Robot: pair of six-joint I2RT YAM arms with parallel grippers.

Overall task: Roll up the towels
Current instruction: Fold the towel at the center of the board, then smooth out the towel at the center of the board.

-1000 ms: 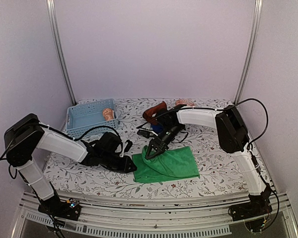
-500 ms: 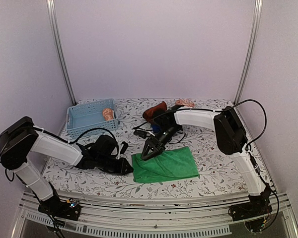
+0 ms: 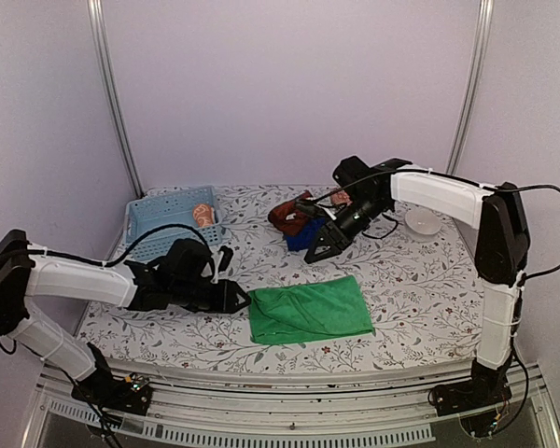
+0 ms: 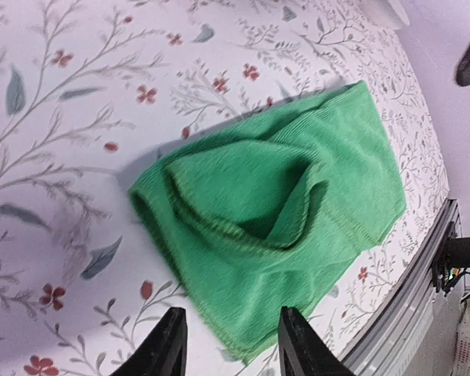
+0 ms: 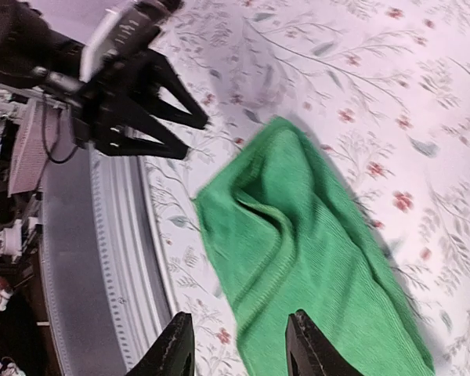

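Both gape empty: left end effector (image 3: 242,299) just beside the green towel (image 3: 311,311) near the surface (image 3: 415,280) front edge, right end effector (image 3: 314,257) raised behind the towel.

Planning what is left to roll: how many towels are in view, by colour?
Green towel: 1
Rust-brown towel: 1
Deep blue towel: 1
Orange patterned towel, in the light blue basket: 1
Total: 4

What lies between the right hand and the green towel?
Nothing: only bare flowered table cover separates the right hand from the green towel, as the top view shows.
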